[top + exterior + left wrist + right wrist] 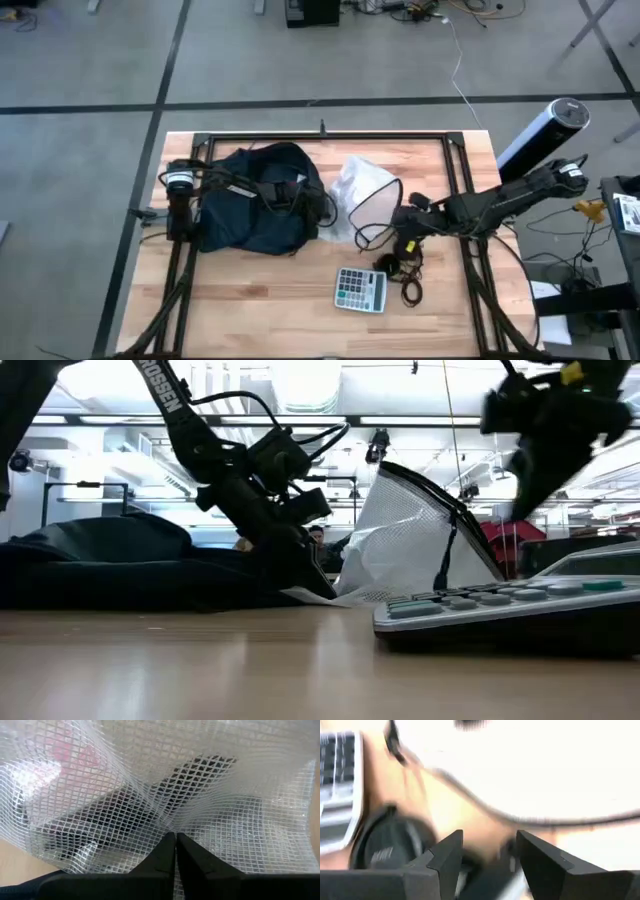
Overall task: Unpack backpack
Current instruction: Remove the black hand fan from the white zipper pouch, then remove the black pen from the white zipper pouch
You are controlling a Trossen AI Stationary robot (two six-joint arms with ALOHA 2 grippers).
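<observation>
While mesh pouch (165, 780) veils contents (dark shapes), left gripper (175, 851) pinching it

The backpack (262, 200) is soft, matt navy cloth. The pouch (362, 192) is translucent plastic with a woven white mesh and slight sheen. The desk (280, 300) is smooth pale wood planking; the calculator (360, 291) looks like hard grey plastic.

Arms: I see two dark jointed arms with black cables looped along the links.
Marking: white lettering on one link, low view.
Fingers (540, 857): matte black, angular, wedge-tipped.
</observation>
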